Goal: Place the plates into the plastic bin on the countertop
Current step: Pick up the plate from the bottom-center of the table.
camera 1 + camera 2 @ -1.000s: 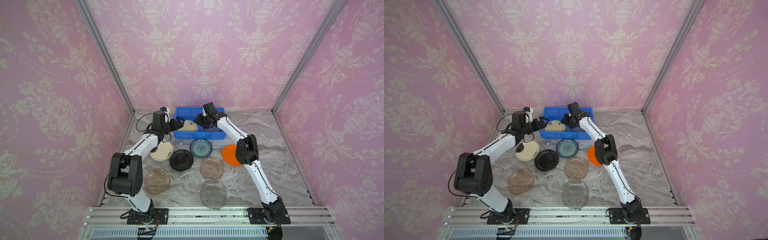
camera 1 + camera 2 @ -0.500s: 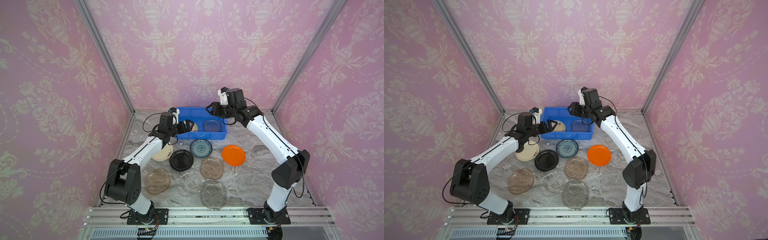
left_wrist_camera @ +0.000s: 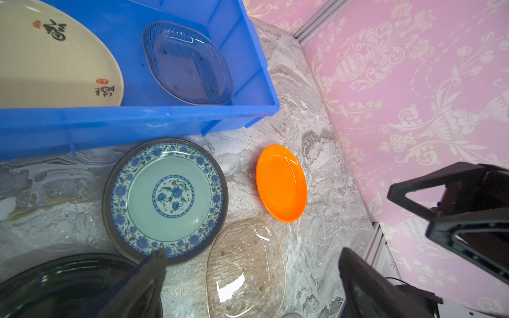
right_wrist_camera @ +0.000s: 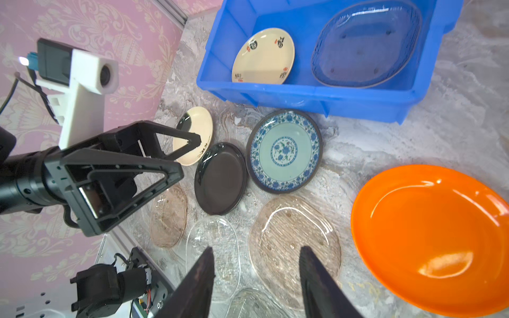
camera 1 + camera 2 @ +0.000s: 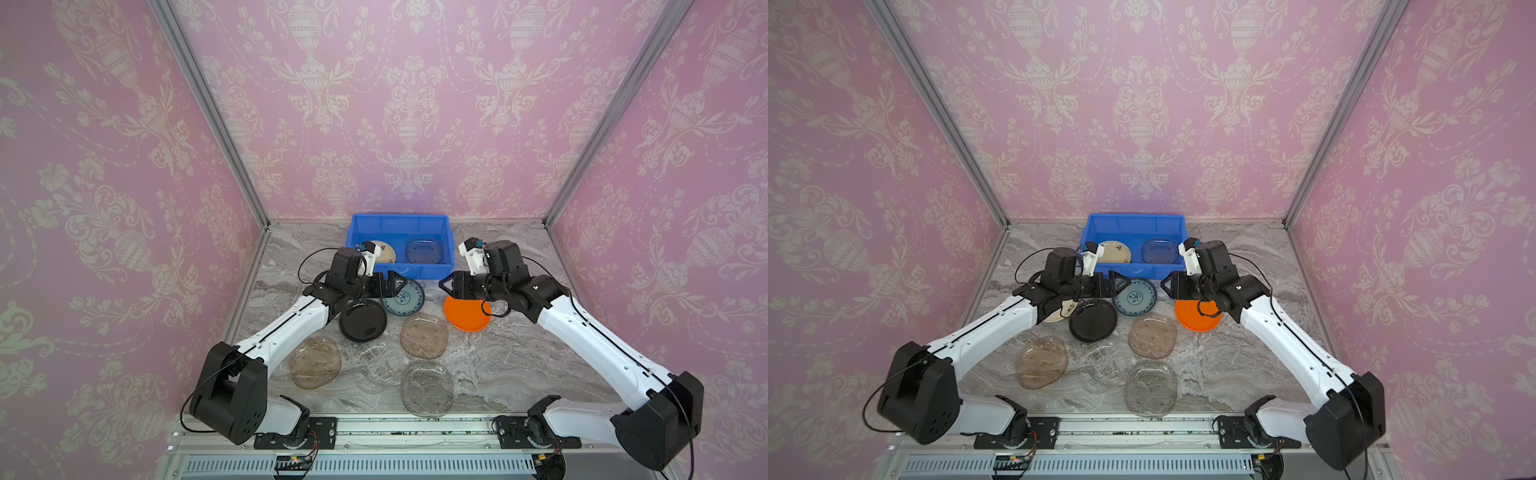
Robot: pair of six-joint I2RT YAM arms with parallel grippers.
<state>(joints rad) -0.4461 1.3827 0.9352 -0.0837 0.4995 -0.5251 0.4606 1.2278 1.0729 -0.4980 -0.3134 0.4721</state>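
The blue plastic bin (image 5: 415, 270) stands at the back of the marble countertop (image 5: 498, 353). It holds a cream plate (image 5: 384, 251) and a clear plate (image 5: 424, 250). My left gripper (image 5: 395, 284) is open and empty, hovering by the teal plate (image 5: 405, 297), with the black plate (image 5: 363, 321) under its arm. My right gripper (image 5: 446, 286) is open and empty high over the table by the orange plate (image 5: 465, 316). In the right wrist view its fingers (image 4: 311, 275) stand apart over a brownish plate (image 4: 292, 242). A second cream plate (image 5: 1059, 313) peeks out under the left arm.
Nearer the front lie a brownish plate (image 5: 315, 362) and two clear plates (image 5: 376, 368) (image 5: 427, 388). Aluminium rails (image 5: 374, 428) edge the front, and pink walls close in the left, right and back.
Both grippers have drawn back from the bin to the plates in front of it. The right arm swung out to the right and came up by the orange plate.
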